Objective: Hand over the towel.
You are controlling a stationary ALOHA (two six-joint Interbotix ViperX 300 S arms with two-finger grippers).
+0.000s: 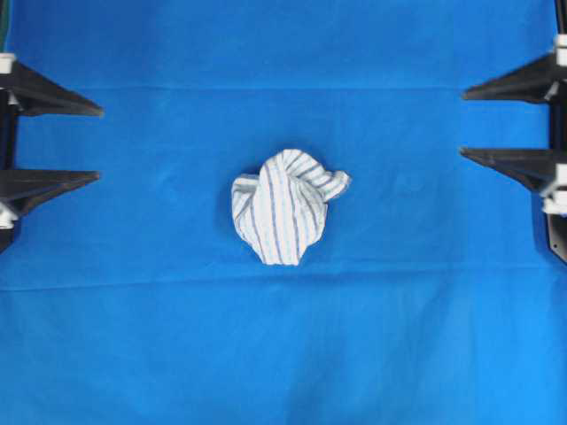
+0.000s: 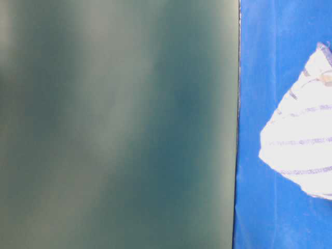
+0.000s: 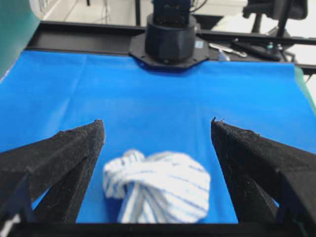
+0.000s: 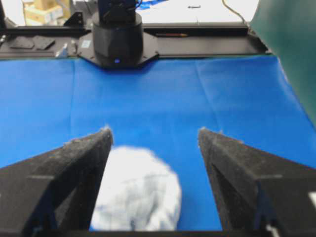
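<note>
Left gripper (image 1: 99,143) sits at the left edge of the overhead view, jaws spread wide with nothing between them. The towel (image 1: 285,205) (bunched into a knotted lump, stripes showing) lies near the middle of the blue cloth (image 1: 283,354), well apart from both arms. Right gripper (image 1: 462,124) sits at the right edge, jaws likewise wide apart and empty.
</note>
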